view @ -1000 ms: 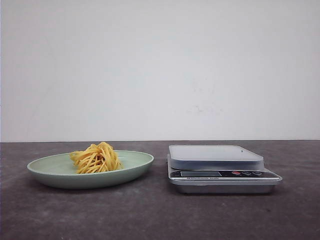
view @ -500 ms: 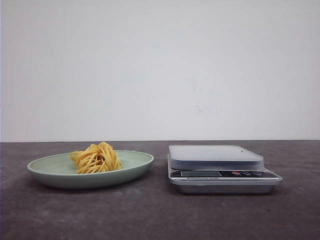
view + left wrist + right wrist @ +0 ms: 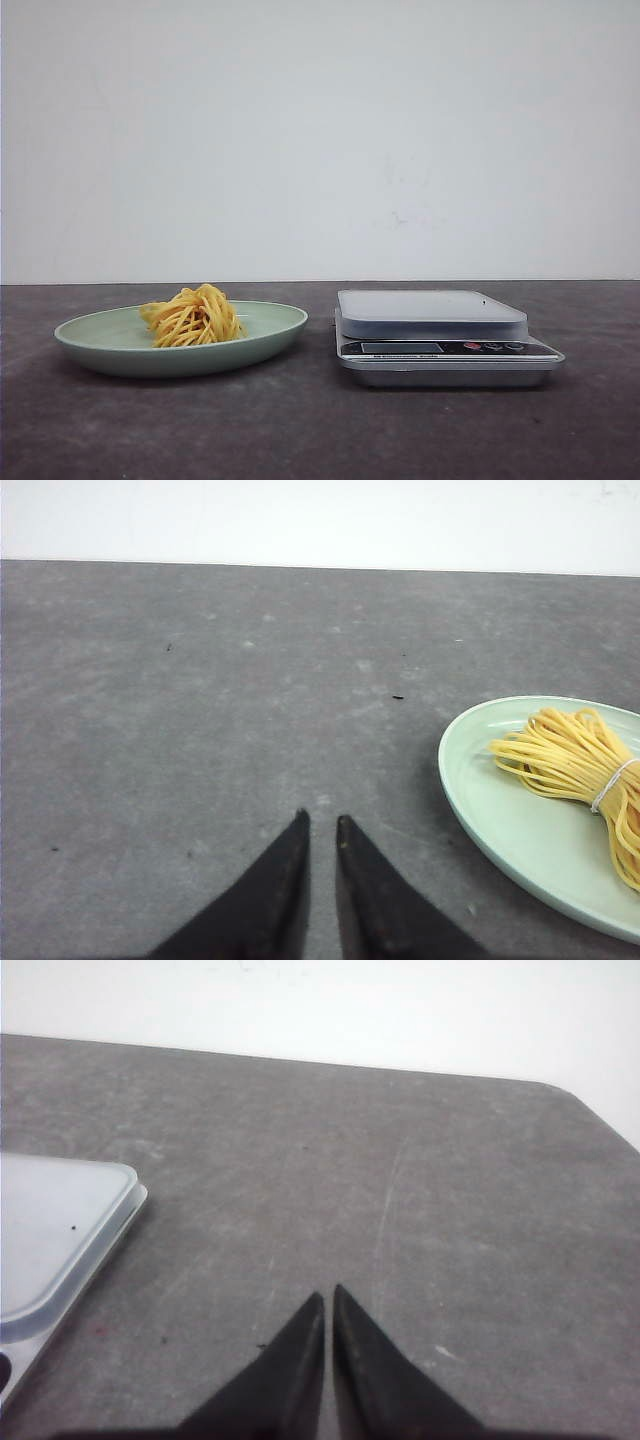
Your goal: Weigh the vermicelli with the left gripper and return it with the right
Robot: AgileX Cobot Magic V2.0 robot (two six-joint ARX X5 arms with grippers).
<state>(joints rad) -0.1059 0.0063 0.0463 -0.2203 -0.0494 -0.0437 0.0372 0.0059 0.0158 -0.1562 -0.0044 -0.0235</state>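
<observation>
A bundle of yellow vermicelli [image 3: 193, 316] lies on a pale green plate [image 3: 270, 330] at the left of the table. It also shows in the left wrist view [image 3: 580, 770], tied with a white band, on the plate [image 3: 490, 800]. A silver kitchen scale [image 3: 432, 315] stands to the plate's right, its platform bare; its corner shows in the right wrist view [image 3: 60, 1230]. My left gripper [image 3: 322, 820] hangs over bare table beside the plate, jaws nearly together and empty. My right gripper [image 3: 328, 1295] is shut and empty over bare table beside the scale. Neither gripper shows in the front view.
The dark grey table [image 3: 320, 430] ends at a white wall behind. The table's rounded far corner [image 3: 560, 1090] shows in the right wrist view.
</observation>
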